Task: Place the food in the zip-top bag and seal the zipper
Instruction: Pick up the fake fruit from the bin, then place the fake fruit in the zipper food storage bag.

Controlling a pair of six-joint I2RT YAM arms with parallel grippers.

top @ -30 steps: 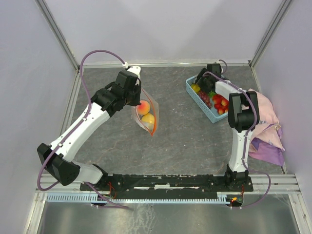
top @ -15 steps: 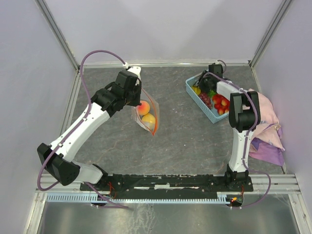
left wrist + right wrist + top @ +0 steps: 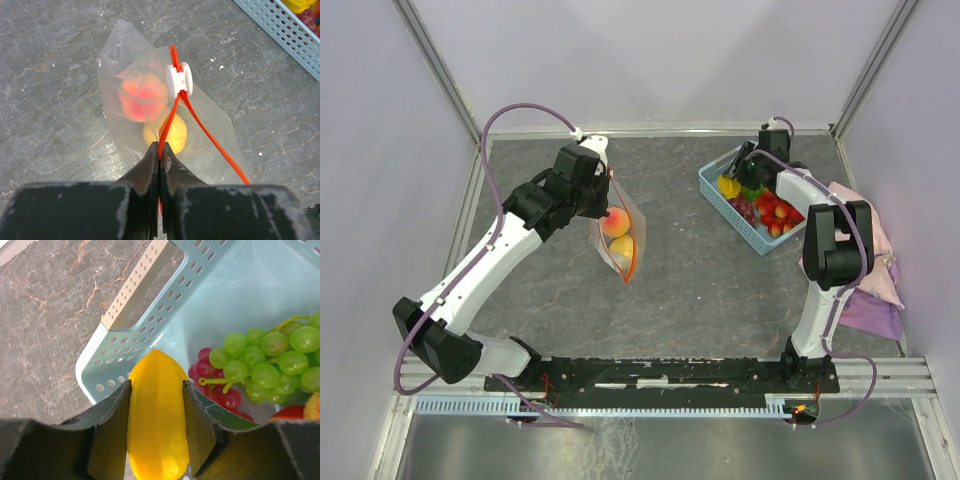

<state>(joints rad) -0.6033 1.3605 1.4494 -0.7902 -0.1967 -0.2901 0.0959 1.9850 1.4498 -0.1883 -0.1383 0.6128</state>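
The zip-top bag hangs in the air with an orange-pink peach and a yellow fruit inside. My left gripper is shut on the orange-red zipper at the bag's mouth. The white slider sits a little beyond the fingertips, and the strip splits open on the near side of it. My right gripper is shut on a long yellow toy fruit over the corner of the light blue basket. Seen from above, that right gripper is at the basket's far-left end.
Green grapes, dark red grapes and strawberries lie in the basket. A pink cloth lies bunched at the right edge of the table. Grey walls close in the table on the left, back and right.
My right gripper has closed on the yellow fruit in the basket and raised it, and the right arm's elbow swung right. The left gripper still holds the bag, barely shifted.
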